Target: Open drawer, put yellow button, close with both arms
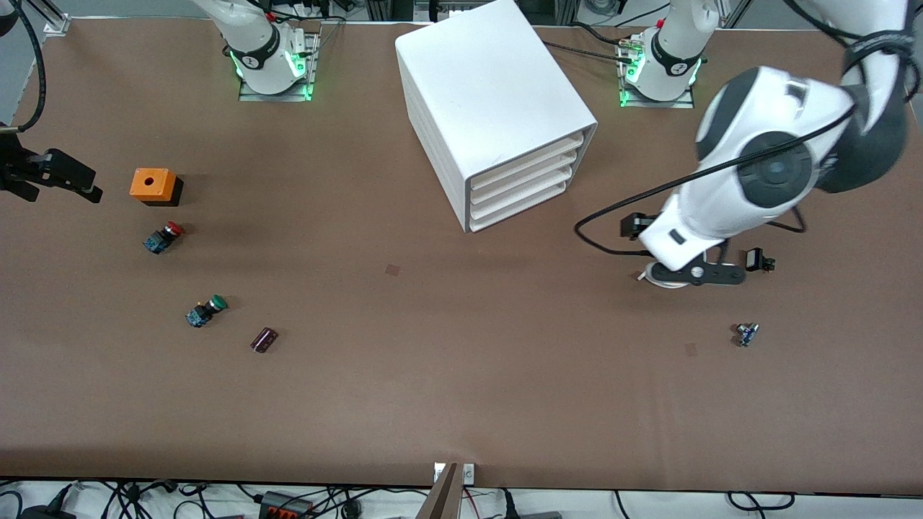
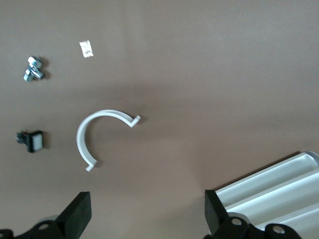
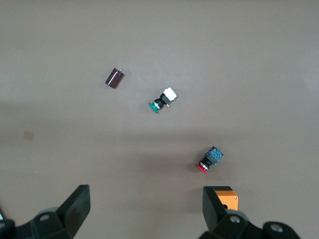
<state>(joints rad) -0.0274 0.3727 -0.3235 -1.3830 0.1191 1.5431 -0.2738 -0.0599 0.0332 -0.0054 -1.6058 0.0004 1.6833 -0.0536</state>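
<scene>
The white cabinet stands near the arms' bases, and its uppermost drawer is shut like the three below it. The yellow button is an orange box with a black base. The left arm hangs over the table toward its own end. My left gripper is open and empty above bare table, between a white C-shaped ring and the drawer fronts. My right gripper is open and empty at the right arm's end, beside the yellow button; it also shows in the right wrist view.
A red-capped button, a green-capped button and a dark brown cylinder lie nearer the front camera than the yellow button. The ring, a small black-and-white part and a small metal part lie under and near the left arm.
</scene>
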